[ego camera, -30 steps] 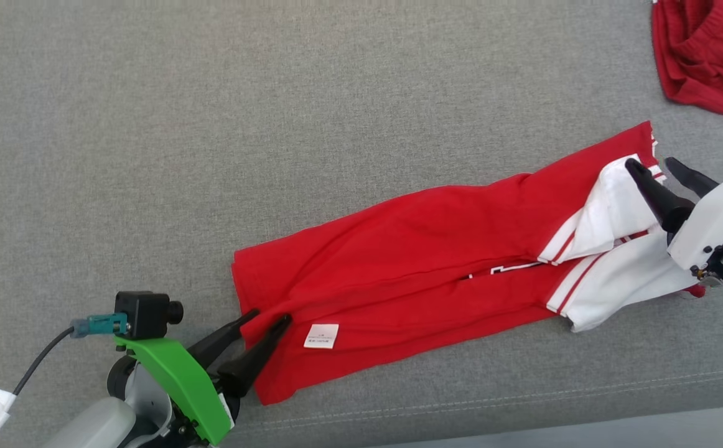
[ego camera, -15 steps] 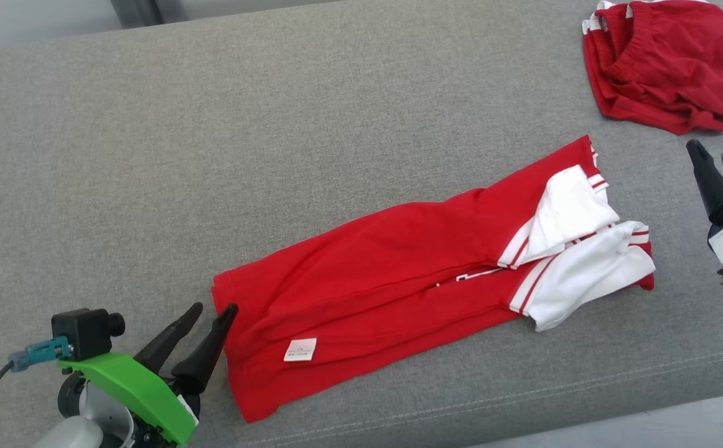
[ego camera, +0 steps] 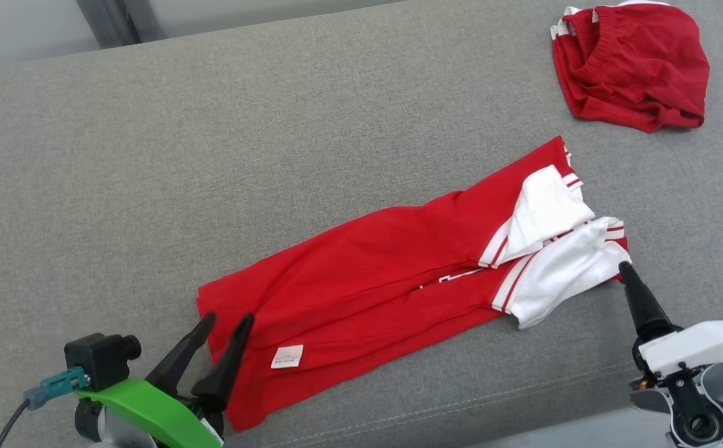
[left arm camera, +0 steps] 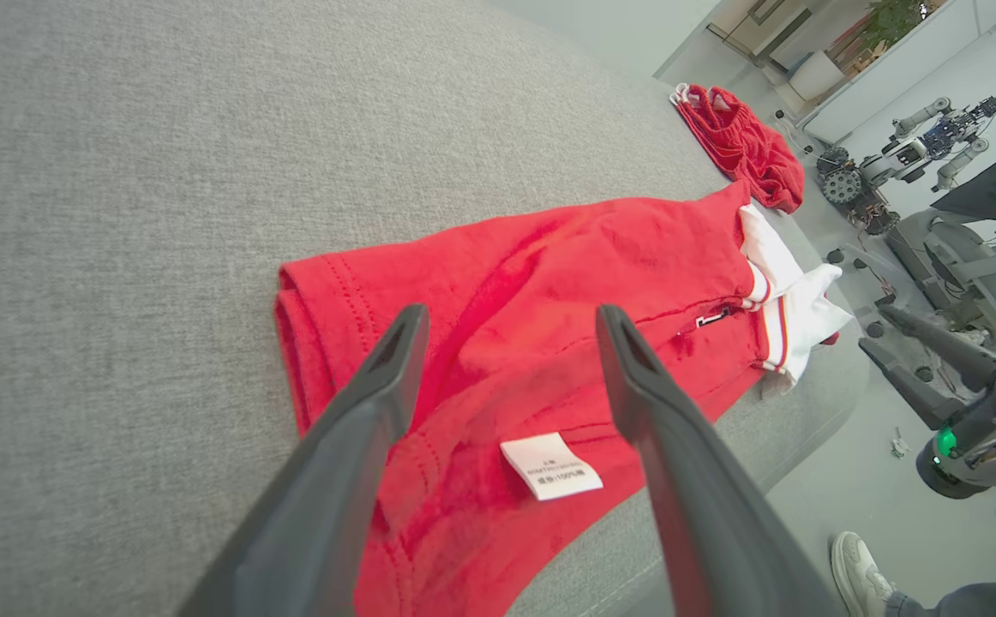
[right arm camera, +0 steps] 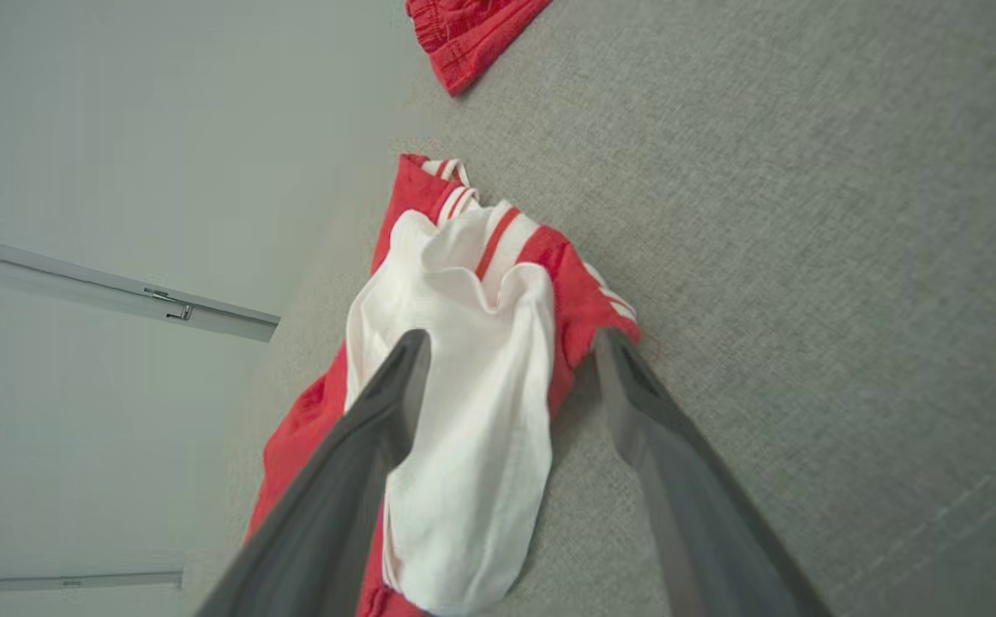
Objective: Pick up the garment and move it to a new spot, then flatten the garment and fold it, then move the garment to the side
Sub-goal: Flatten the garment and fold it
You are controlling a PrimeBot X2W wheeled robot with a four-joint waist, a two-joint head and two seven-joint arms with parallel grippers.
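While my left fingers (ego camera: 241,333) stand spread wide with nothing between them, their tips hang over the hem end of the red jersey (ego camera: 368,280); whether they touch the cloth I cannot tell. From my left wrist I see that hem between the two tips, with the small white care label (ego camera: 287,356) lying just short of them.

The jersey lies on the grey fabric cushion (ego camera: 212,155), folded into a long band that runs slantwise from near my left side up toward my right. Its white sleeves (ego camera: 560,274), edged with red and white stripes, lie bunched one over the other at the far end.

My right fingers (ego camera: 634,287) are also wide apart and hold nothing. Their tips sit just beside the lower sleeve, one over the white cloth and the other by the red cuff, as my right wrist shows.

A pair of red shorts (ego camera: 632,68) lies crumpled well apart from the jersey, at the cushion's far right.
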